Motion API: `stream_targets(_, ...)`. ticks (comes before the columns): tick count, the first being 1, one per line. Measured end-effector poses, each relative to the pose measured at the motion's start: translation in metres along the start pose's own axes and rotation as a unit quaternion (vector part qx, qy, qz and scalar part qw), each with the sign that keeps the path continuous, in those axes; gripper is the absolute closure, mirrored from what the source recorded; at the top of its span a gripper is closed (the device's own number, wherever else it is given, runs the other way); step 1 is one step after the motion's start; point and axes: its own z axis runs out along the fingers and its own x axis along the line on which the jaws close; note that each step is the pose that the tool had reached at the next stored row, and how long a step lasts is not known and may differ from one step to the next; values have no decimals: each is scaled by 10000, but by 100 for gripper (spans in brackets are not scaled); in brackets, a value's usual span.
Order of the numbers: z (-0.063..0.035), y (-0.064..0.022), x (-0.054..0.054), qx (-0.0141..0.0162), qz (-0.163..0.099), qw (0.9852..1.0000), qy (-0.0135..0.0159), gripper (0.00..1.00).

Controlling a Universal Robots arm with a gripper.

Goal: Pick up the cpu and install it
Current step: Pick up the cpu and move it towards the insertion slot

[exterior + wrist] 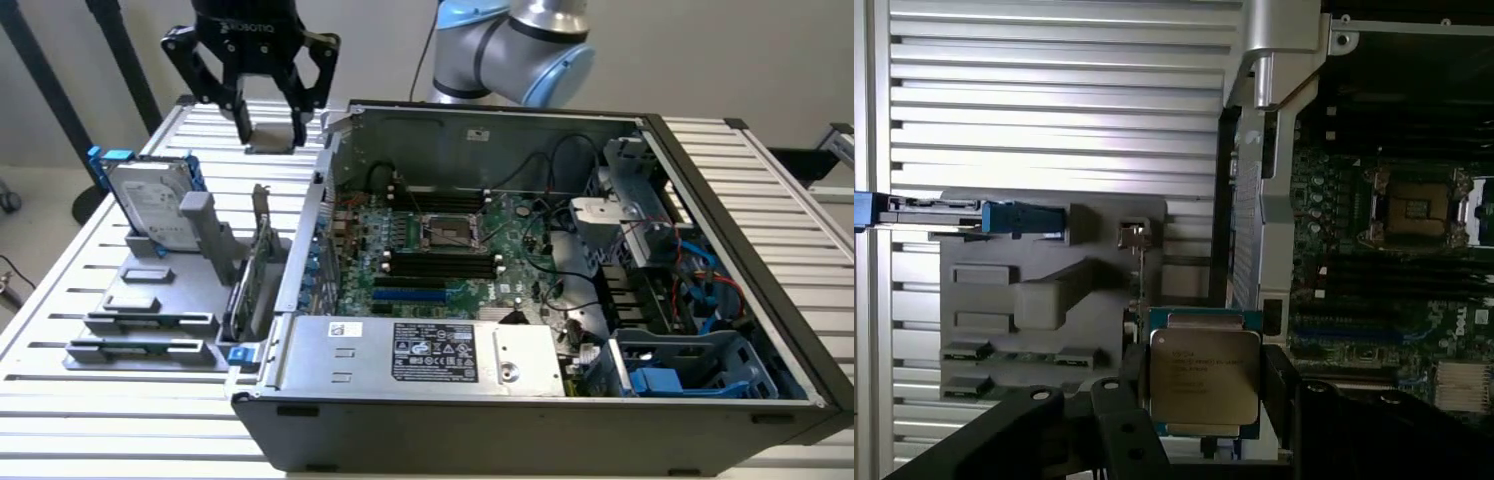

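Cpu clamped between the fingers of the gripper, raised over the slatted table, just outside the open computer case's side wall. Free air surrounds the gripper, and the grey holder sits lower, well apart.

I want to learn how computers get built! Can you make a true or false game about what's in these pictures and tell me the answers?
1. The pincer is holding the cpu. True.
2. The cpu sits in the motherboard socket. False: it is up in the air in the pincer, outside the computer case, off to the exterior view's left. The socket is empty.
3. The computer case lies open, so its insides show. True.
4. The hard drive is inside the case. False: it stands in the grey holder on the table, outside the case.
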Motion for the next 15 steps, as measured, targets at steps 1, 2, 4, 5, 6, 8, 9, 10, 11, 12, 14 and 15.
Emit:
stream_targets(1,-1,4,-45,0,0,10000,0,45)
stream_targets(2,-2,9,-90,0,0,10000,0,45)
stream_targets(4,-3,18,-180,0,0,10000,0,45)
stream_targets(5,-4,24,-228,0,0,10000,0,45)
stream_targets(6,-5,31,-274,0,0,10000,0,45)
stream_targets(8,-7,45,-364,0,0,10000,0,45)
stream_targets(9,-7,54,-409,0,0,10000,0,45)
stream_targets(10,-7,62,-454,0,0,10000,0,45)
stream_targets(11,-8,73,-504,0,0,10000,0,45)
stream_targets(12,-8,84,-549,0,0,10000,0,45)
stream_targets(14,-6,109,-640,0,0,10000,0,45)
stream_targets(15,-4,124,-685,0,0,10000,0,45)
